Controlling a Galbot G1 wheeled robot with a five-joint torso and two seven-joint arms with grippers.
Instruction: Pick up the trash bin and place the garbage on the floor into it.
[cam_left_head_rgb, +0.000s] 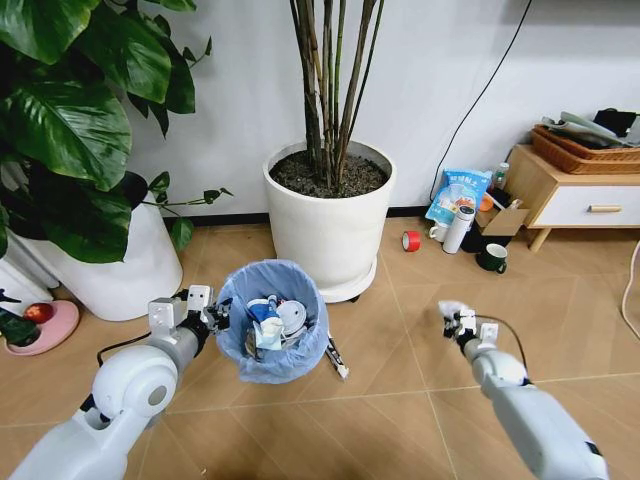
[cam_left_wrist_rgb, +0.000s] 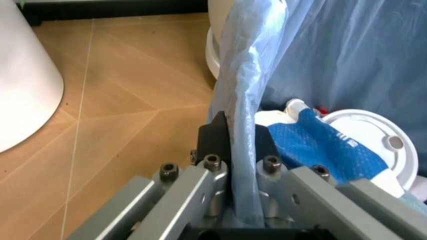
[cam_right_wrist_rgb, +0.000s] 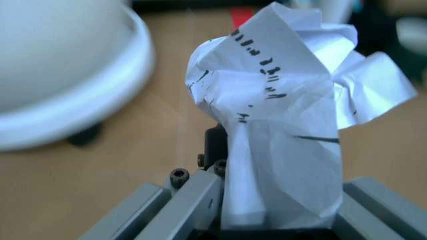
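Observation:
The trash bin (cam_left_head_rgb: 272, 322), small and lined with a pale blue bag, hangs just above the floor (cam_left_head_rgb: 390, 420) before the middle plant pot. My left gripper (cam_left_head_rgb: 212, 312) is shut on its left rim; the left wrist view shows the fingers (cam_left_wrist_rgb: 215, 142) clamping the bag-covered rim (cam_left_wrist_rgb: 243, 100). Inside lie a blue-white packet (cam_left_wrist_rgb: 320, 145) and a white disc (cam_left_wrist_rgb: 373, 142). My right gripper (cam_left_head_rgb: 458, 320), to the right of the bin, is shut on a crumpled white paper wad (cam_right_wrist_rgb: 280, 120) with black print. A long thin wrapper (cam_left_head_rgb: 336, 358) lies on the floor by the bin.
A big white plant pot (cam_left_head_rgb: 330, 225) stands right behind the bin, another (cam_left_head_rgb: 125, 265) at the left. At the back right are a red roll (cam_left_head_rgb: 411, 240), white bottle (cam_left_head_rgb: 458, 229), dark mug (cam_left_head_rgb: 492, 259), blue-white bag (cam_left_head_rgb: 458, 195) and wooden cabinet (cam_left_head_rgb: 575, 195).

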